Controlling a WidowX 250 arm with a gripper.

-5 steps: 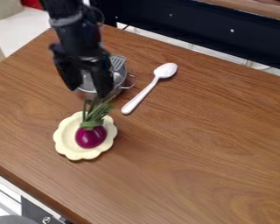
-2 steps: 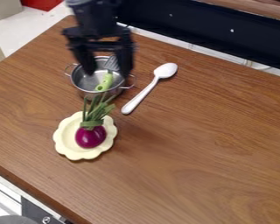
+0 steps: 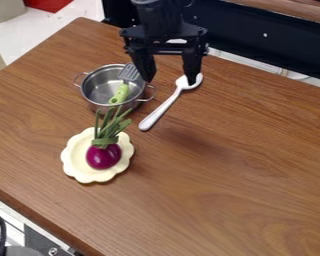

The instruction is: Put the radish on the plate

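1. Radish point(image 3: 104, 156): bulb sits within the plate point(image 3: 75, 164); green leaves point(image 3: 108, 131) extend over the rim towards the pot point(image 3: 94, 95). Whether the leaf tips touch the pot cannot be told.
2. Judgement: placement appears done; the step in hand is a clean retreat. A re-grasp is unnecessary and could roll the bulb against the low rim.
3. Pot stands just beyond the leaves, with a green-handled spatula point(image 3: 121, 93) inside. Any lateral pass should clear its handles and the leaves; a snag might drag the radish off.
4. Gripper point(image 3: 171, 81): fingers wide apart, nothing held, over the bowl end of the white spoon point(image 3: 165, 108). Contact with the spoon cannot be judged.
5. Best practice: raise straight up first, then withdraw towards the table's point(image 3: 236, 165) far edge, fingers kept spread.
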